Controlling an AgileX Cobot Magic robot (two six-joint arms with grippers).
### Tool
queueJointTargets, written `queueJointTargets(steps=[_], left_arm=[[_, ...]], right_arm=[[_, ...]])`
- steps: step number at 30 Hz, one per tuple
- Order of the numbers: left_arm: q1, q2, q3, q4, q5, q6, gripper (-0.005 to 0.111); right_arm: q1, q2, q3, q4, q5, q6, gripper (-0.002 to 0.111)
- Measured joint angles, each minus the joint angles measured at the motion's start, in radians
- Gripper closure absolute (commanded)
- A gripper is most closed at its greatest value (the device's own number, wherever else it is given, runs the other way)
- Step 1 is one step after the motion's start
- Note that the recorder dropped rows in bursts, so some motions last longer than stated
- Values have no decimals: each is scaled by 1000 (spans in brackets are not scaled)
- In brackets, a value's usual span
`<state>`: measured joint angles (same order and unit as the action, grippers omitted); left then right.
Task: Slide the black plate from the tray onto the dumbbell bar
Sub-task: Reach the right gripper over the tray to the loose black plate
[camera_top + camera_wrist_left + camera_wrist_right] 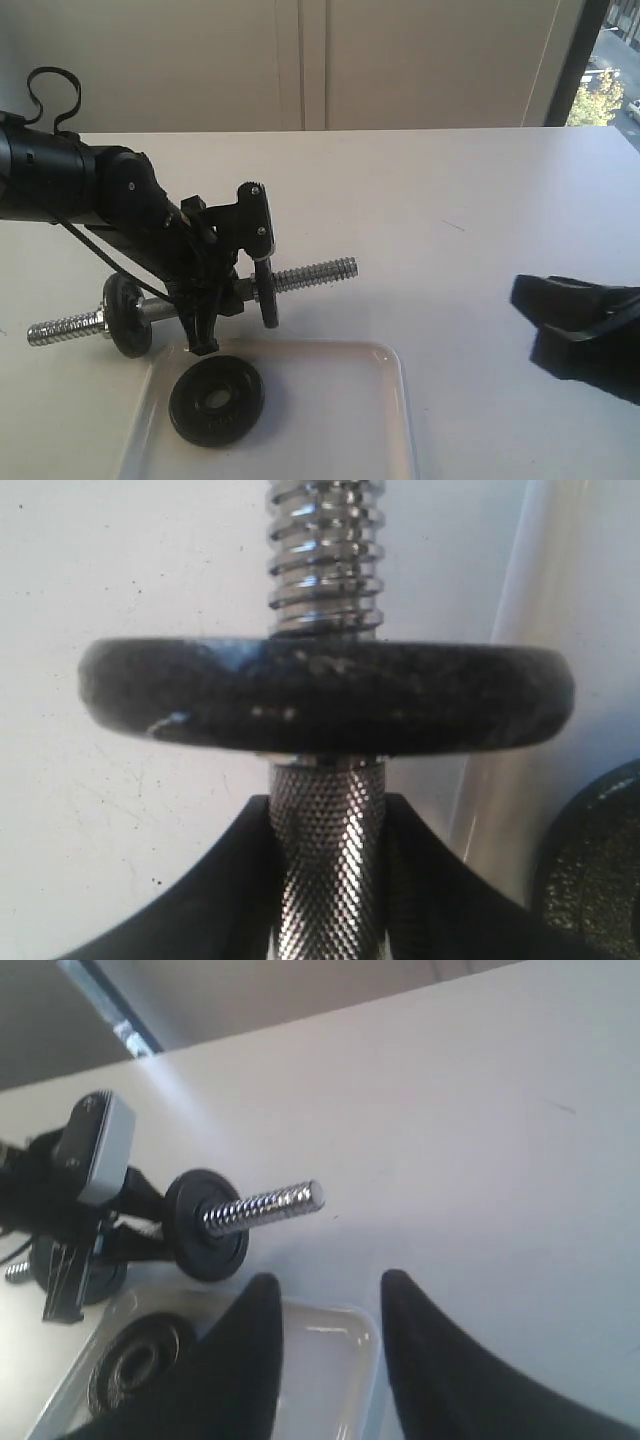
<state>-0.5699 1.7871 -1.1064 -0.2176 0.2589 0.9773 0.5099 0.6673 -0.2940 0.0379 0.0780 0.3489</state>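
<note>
At the left, the left gripper (200,318) is clamped on the rough middle of the dumbbell bar (318,271), which rises slightly toward the right. One disc (128,316) sits near the bar's left end. A second one is just right of the gripper, with bare thread beyond it. Below the bar, the black plate (216,400) lies flat in the left half of the tray (350,420). Far right, well apart from the bar, the right gripper (325,1282) hangs over the table (460,200), fingers spread, nothing between them.
</note>
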Motion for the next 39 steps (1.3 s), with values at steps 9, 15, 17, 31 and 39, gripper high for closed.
queueJointTargets(steps=[9,15,17,31,39], left_arm=[[0,-15,0,0,-48,-2,107],[0,-15,0,4,-50,-2,107],[0,-15,0,4,-50,-2,107],[0,-15,0,4,-52,-2,107],[0,-15,0,4,-52,-2,107]], right_arm=[[269,428,-156,-2,-109,-253,20],[379,681,-282,-2,-158,-288,14],[395,748,-324,-2,-147,-272,14],[507,1103,-749,-4,216,-175,14],[507,1190,-871,-56,404,-68,14]])
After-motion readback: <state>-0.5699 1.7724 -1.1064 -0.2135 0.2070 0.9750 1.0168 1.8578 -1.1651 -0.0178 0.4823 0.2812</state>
